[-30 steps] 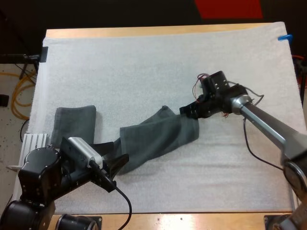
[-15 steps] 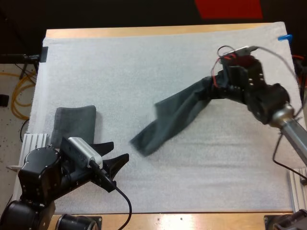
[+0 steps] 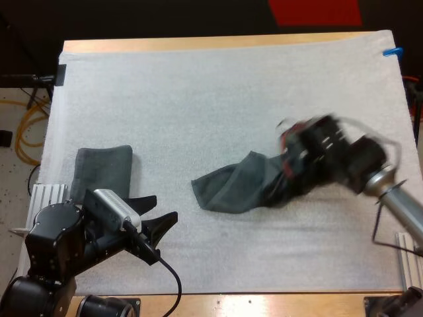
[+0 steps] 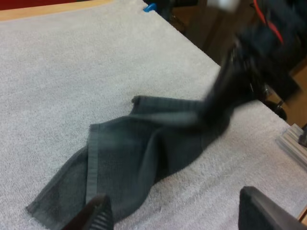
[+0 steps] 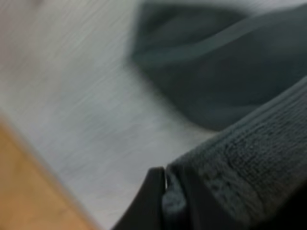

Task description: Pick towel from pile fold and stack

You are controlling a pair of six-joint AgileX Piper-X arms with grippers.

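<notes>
Clamped at one end in the right pincer (image 3: 291,175), the crumpled dark grey-green towel (image 3: 234,190) stretches lengthwise toward the spread-apart left pincer (image 3: 166,207).

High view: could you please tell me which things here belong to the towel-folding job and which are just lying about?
Job: crumpled towel, gripped by the right pincer; folded towel; left pincer, open near the folded towel.
Just there: white mat under everything; yellow cable on the floor beside the table.
</notes>
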